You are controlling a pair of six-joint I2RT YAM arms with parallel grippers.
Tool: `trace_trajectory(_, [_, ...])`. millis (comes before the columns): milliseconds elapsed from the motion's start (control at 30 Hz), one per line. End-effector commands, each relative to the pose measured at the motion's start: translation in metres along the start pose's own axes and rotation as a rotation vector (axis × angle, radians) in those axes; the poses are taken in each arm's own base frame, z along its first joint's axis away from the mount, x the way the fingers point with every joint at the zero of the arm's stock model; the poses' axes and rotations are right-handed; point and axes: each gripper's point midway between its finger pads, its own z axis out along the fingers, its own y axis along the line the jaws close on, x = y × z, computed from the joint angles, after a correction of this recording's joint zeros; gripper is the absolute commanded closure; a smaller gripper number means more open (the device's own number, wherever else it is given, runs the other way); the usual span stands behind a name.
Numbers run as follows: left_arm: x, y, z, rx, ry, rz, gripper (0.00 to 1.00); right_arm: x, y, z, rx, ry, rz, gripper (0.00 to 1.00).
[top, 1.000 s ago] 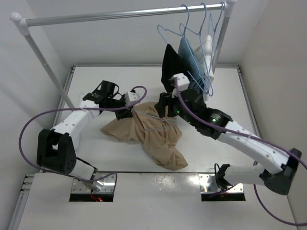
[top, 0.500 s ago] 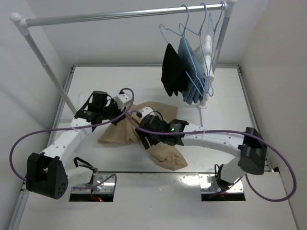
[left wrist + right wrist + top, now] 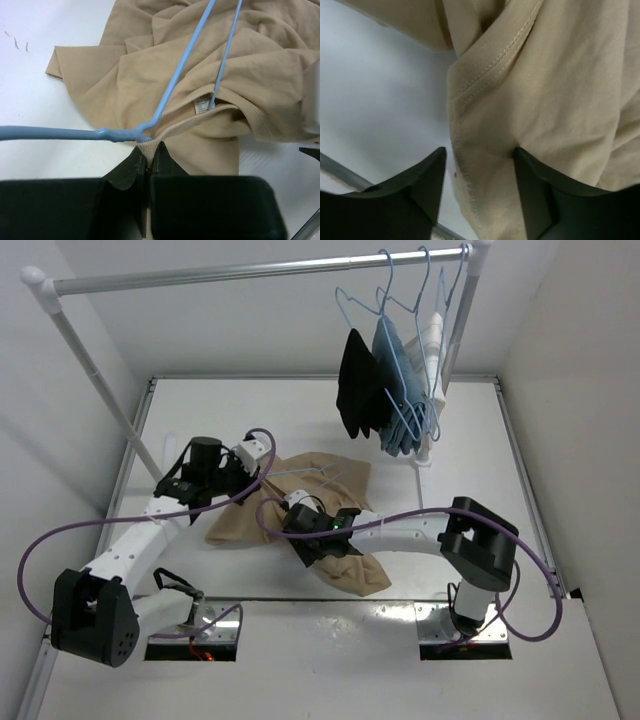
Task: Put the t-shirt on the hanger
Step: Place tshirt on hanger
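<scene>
The tan t-shirt (image 3: 300,505) lies crumpled on the white table. In the left wrist view its neck opening and white label (image 3: 201,105) face me. The light-blue wire hanger (image 3: 175,85) lies on the t-shirt (image 3: 150,65), one wire running into the neck opening by the label; it is faint in the top view (image 3: 305,472). My left gripper (image 3: 147,152) is shut on the ribbed collar edge, at the shirt's upper left in the top view (image 3: 252,468). My right gripper (image 3: 480,165) is open, its jaws either side of a stitched hem fold of the t-shirt (image 3: 545,90), at the shirt's lower part (image 3: 312,537).
A white clothes rail (image 3: 250,270) spans the back, with a slanted pole (image 3: 95,370) at the left. A black garment (image 3: 357,385), a blue denim garment (image 3: 395,390) and a white one (image 3: 432,340) hang at its right end on blue hangers.
My right arm has swung from near the hanging clothes leftward and down onto the shirt's lower part. My left arm shifted a little left, still holding the collar.
</scene>
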Motion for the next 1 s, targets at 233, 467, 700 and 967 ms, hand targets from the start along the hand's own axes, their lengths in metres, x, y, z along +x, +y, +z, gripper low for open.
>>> trace_trajectory(233, [-0.016, 0.008, -0.008, -0.047, -0.069, 0.006, 1.0, -0.009, 0.003, 0.014, 0.025, -0.043, 0.004, 0.87])
trace_trajectory(467, [-0.005, 0.007, -0.013, 0.003, -0.035, 0.06, 1.0, -0.008, -0.038, -0.02, 0.082, -0.15, 0.192, 1.0])
trace_trajectory(700, [0.003, -0.016, -0.025, 0.21, -0.055, 0.27, 1.0, 0.011, -0.091, -0.057, 0.136, -0.289, 0.462, 1.0])
trace_trajectory(967, [0.019, -0.04, -0.033, 0.373, -0.053, 0.471, 1.0, 0.043, -0.134, -0.069, 0.212, -0.339, 0.691, 1.0])
